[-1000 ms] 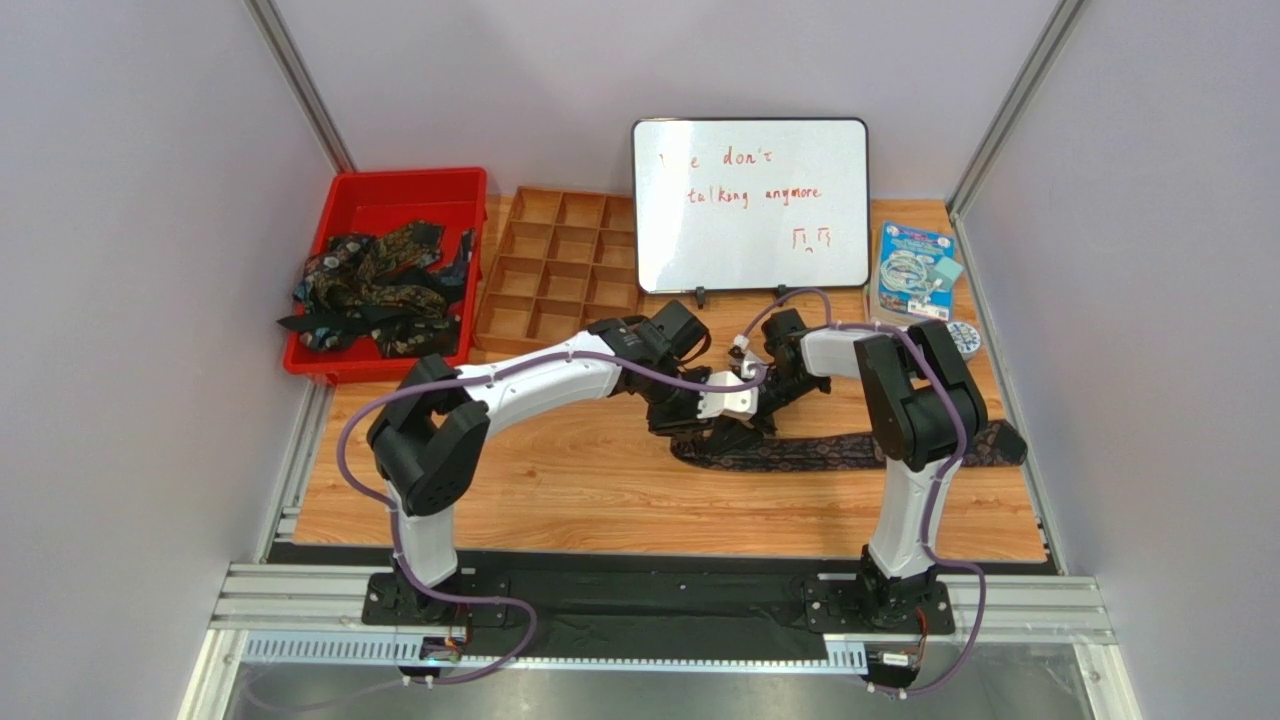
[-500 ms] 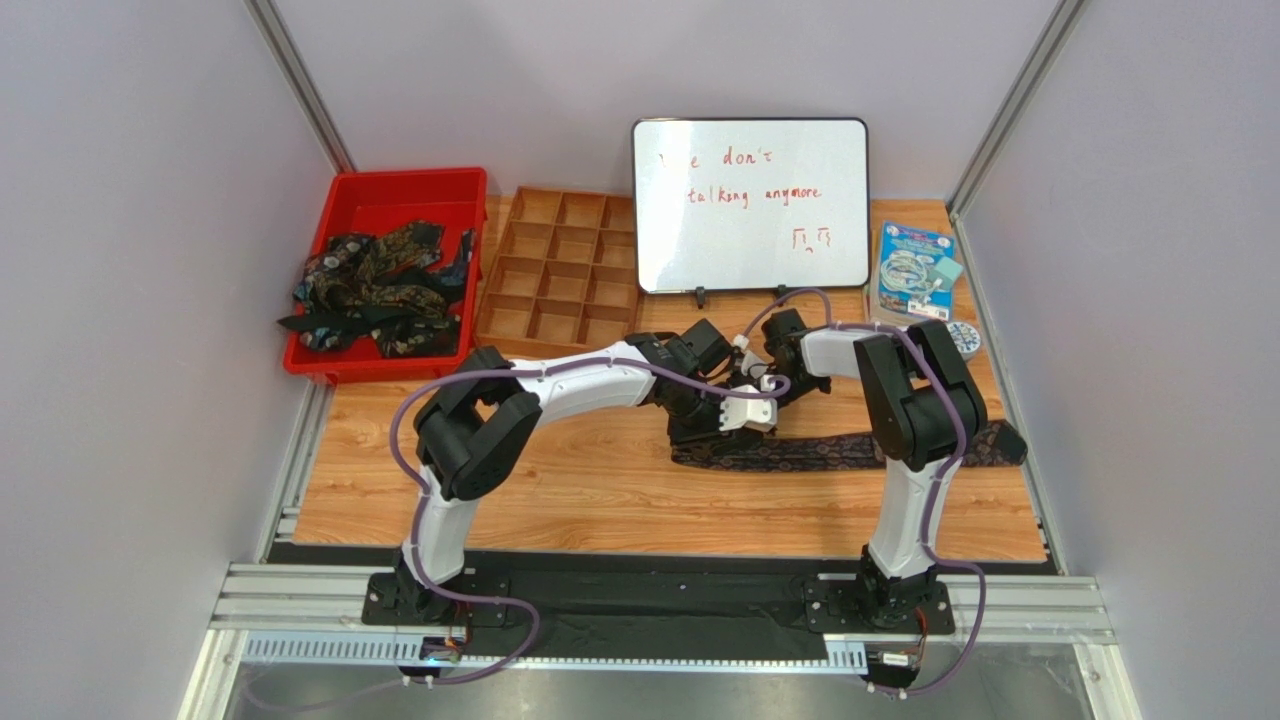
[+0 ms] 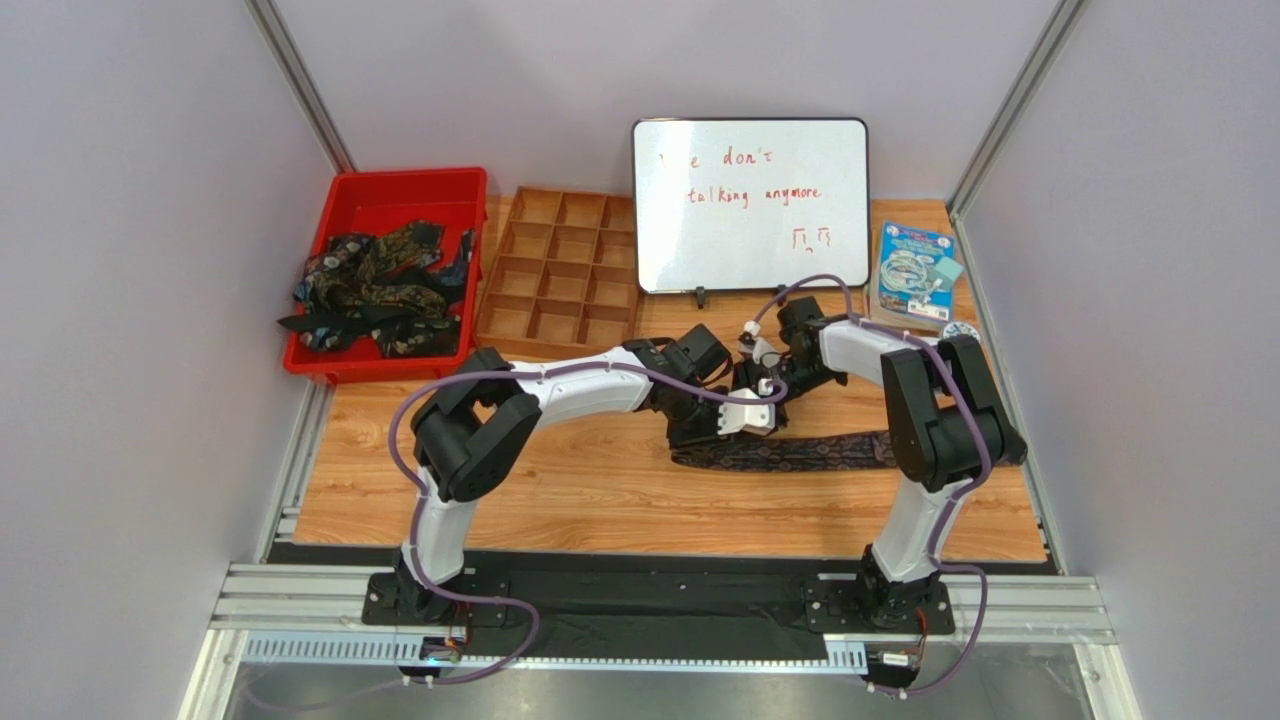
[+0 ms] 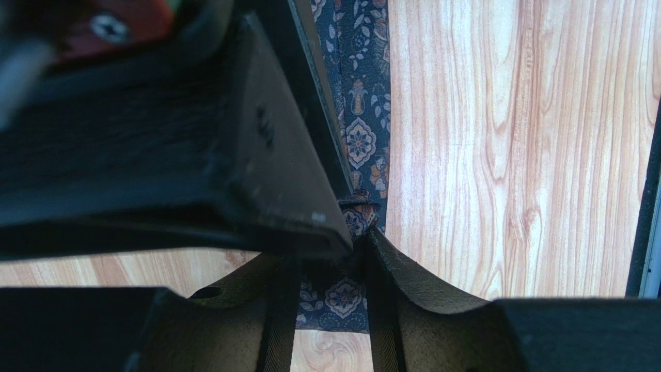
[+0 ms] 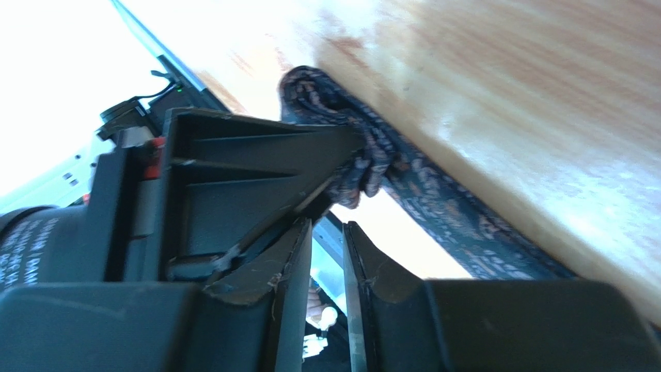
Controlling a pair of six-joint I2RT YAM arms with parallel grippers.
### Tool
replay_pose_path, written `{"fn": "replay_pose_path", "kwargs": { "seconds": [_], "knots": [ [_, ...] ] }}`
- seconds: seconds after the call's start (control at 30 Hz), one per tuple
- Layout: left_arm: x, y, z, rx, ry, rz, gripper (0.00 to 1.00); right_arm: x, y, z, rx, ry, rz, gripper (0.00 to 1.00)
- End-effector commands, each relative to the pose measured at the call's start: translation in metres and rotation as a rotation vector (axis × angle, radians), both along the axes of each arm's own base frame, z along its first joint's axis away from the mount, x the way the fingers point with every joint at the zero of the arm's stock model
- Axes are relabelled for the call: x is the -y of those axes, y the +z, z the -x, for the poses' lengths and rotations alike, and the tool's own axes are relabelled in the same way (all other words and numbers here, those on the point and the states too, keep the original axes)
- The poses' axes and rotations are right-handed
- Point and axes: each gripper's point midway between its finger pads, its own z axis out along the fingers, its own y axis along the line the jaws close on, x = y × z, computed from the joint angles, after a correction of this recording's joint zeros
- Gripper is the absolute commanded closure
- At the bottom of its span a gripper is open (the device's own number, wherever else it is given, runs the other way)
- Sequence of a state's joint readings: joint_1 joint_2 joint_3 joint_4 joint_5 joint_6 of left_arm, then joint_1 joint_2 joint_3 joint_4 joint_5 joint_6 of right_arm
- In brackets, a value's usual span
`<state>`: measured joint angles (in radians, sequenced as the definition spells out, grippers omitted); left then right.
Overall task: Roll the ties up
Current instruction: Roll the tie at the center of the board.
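Left claw (image 4: 333, 263) pinches the tie (image 4: 358, 139); right claw (image 5: 326, 232) barely parted, seemingly empty. Whiteboard (image 3: 748, 203) reads "talking anymore"; table (image 3: 601, 488) open nearside.

Pale lilac walls (image 3: 135, 225), wooden tabletop (image 3: 601, 495), metal corner posts (image 3: 301, 83), soft even light

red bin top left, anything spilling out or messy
Yes: the dark patterned fabric ties are heaped in a tangle in the red plastic bin, and one end hangs over its left rim.
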<state>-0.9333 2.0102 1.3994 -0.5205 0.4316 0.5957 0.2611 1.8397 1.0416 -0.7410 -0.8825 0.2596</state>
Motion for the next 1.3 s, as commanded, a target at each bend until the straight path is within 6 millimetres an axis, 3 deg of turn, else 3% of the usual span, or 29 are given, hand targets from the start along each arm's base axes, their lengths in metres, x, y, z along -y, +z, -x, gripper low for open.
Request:
{"fn": "replay_pose_path", "kwargs": {
  "seconds": [0.0,0.33,0.47,0.53,0.6,0.67,0.73,0.8,0.97,1.1,1.27],
  "knots": [
    [-0.019,-0.018,0.015,-0.053,0.002,-0.082,0.59,-0.007,0.016,-0.003,0.015,0.006,-0.06,0.72],
    [-0.02,-0.017,0.015,-0.047,-0.005,-0.081,0.59,-0.02,-0.016,-0.006,-0.005,0.011,-0.023,0.69],
    [-0.018,-0.016,0.015,-0.048,-0.005,-0.073,0.58,-0.024,-0.024,-0.007,0.019,0.025,0.002,0.73],
    [-0.018,-0.016,0.015,-0.049,-0.005,-0.072,0.58,-0.026,-0.025,-0.008,0.017,0.022,0.003,0.83],
    [-0.019,-0.015,0.014,-0.044,-0.005,-0.073,0.57,-0.022,-0.031,-0.006,0.014,0.02,0.029,0.99],
    [-0.022,-0.009,0.014,-0.035,-0.008,-0.07,0.53,-0.019,-0.034,-0.004,0.017,0.032,0.041,1.0],
    [-0.03,-0.005,0.013,-0.019,-0.022,-0.071,0.43,-0.013,-0.041,0.001,0.01,0.041,0.078,1.0],
    [-0.036,0.011,0.001,0.022,-0.014,-0.034,0.34,-0.007,-0.048,0.004,0.005,0.047,0.118,1.0],
    [-0.055,0.028,-0.003,0.08,-0.034,-0.011,0.27,-0.004,-0.056,0.002,-0.01,0.049,0.149,1.0],
    [-0.053,0.026,-0.003,0.072,-0.008,-0.004,0.22,-0.004,-0.059,0.003,-0.022,0.05,0.151,1.0],
    [-0.031,0.023,-0.01,0.093,0.009,0.015,0.17,-0.007,-0.055,0.001,-0.016,0.047,0.131,1.0]
  ]
}}
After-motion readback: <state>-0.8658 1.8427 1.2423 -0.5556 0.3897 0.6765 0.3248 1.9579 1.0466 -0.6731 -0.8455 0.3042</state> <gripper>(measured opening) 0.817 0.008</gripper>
